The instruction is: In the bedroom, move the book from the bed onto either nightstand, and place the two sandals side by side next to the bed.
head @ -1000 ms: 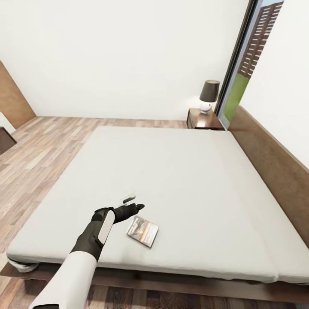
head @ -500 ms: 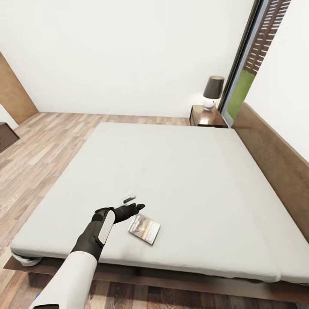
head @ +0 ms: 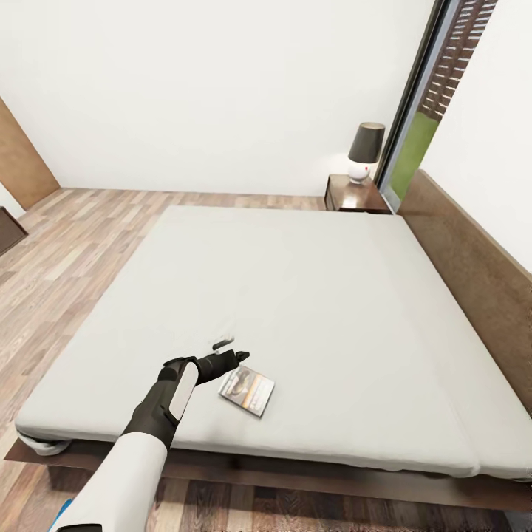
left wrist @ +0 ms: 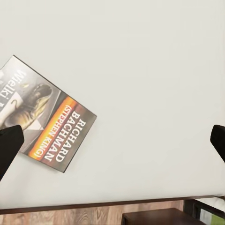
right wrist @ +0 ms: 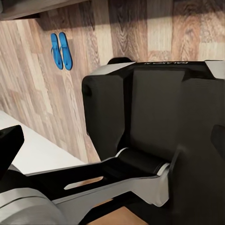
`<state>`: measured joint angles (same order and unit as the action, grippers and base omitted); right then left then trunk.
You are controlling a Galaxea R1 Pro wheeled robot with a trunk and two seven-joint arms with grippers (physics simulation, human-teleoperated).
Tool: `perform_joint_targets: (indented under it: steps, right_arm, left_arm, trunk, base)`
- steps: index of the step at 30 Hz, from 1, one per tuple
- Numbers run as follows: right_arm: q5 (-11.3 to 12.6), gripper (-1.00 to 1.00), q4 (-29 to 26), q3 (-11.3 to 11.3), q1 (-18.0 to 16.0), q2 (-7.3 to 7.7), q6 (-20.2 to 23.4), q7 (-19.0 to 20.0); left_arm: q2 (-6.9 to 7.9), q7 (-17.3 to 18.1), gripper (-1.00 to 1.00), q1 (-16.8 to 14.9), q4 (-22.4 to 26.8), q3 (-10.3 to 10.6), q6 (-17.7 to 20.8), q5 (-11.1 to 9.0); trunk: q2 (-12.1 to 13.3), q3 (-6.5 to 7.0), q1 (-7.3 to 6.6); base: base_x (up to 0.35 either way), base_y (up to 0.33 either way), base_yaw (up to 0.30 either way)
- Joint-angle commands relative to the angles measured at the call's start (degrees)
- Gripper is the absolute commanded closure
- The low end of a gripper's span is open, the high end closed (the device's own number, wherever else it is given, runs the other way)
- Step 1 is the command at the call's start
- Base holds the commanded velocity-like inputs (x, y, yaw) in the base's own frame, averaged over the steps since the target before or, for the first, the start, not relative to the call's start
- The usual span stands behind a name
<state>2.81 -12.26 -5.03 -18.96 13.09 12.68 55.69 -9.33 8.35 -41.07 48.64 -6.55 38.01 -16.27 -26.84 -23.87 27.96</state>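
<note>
The left hand is held over the bed with its fingers spread wide and nothing gripped. The book lies flat at its five o'clock, just beside it, near the bed's near side edge. The hand should be shifted over the book before descending. The nightstand stands at one o'clock. The right hand's state cannot be told; the sandals lie paired on the floor.
</note>
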Motion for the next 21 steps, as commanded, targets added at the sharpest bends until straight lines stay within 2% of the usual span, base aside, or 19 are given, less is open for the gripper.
perform_joint_targets:
  steps: [1,13,21]
  right_arm:
    - [0.26,-1.00,-0.02,-0.23,-0.06,0.00,0.60,0.21]
    - [0.26,-1.00,-0.03,-0.23,-0.03,0.00,0.59,0.21]
    - [0.26,-1.00,0.00,-0.21,-0.05,0.00,0.59,0.21]
  left_arm:
    - [-0.08,0.26,-1.00,-0.05,0.06,-0.31,0.40,0.01]
    - [-0.01,0.66,-1.00,-0.06,0.15,-0.31,0.55,-0.14]
    - [0.01,2.14,-1.00,-0.04,0.16,-0.31,0.58,-1.59]
  trunk:
    - [-0.09,-0.17,0.02]
    - [-0.09,-1.26,0.02]
    - [-0.09,-1.98,0.02]
  base:
    - [0.000,0.000,-0.088]
    - [0.000,0.000,-0.088]
    - [0.000,0.000,-0.081]
